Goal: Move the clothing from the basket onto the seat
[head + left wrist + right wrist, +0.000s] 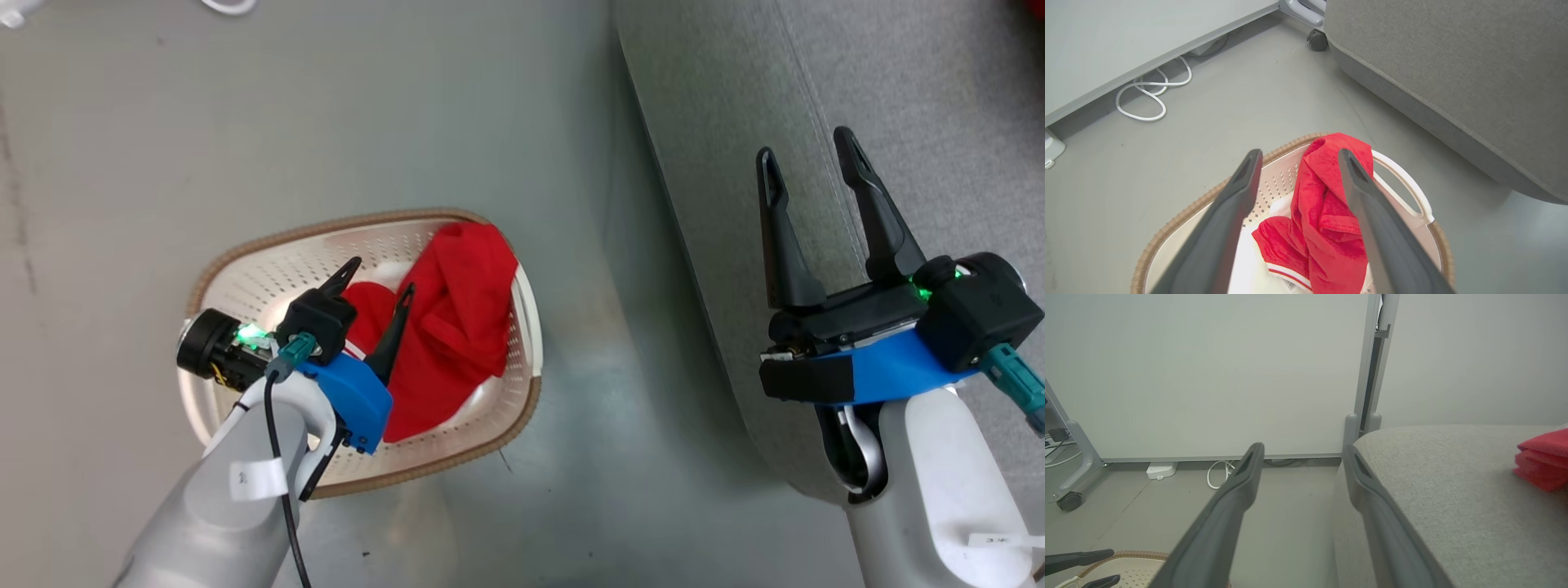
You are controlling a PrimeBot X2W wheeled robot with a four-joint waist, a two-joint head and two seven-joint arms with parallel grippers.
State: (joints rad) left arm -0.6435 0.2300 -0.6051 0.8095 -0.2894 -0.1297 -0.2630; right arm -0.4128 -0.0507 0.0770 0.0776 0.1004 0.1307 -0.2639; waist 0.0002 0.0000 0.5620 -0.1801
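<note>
Red clothing (449,327) with a white-striped hem lies heaped in the right half of the cream basket (245,278) on the floor. My left gripper (380,278) hovers open over the basket, fingers astride the red clothing (1323,220), nothing held. The basket (1404,192) shows a white handle and brown rim. My right gripper (804,151) hangs open and empty over the grey seat (939,98), near its rounded corner. A red garment (1543,461) lies on the seat (1453,490) at the far right. The right gripper (1302,451) points past the seat's corner.
White cables (1147,94) loop on the floor by a pale partition wall (1208,375). A caster foot (1069,500) stands at the left, another caster (1316,40) by the seat. Bare grey floor (612,457) lies between basket and seat.
</note>
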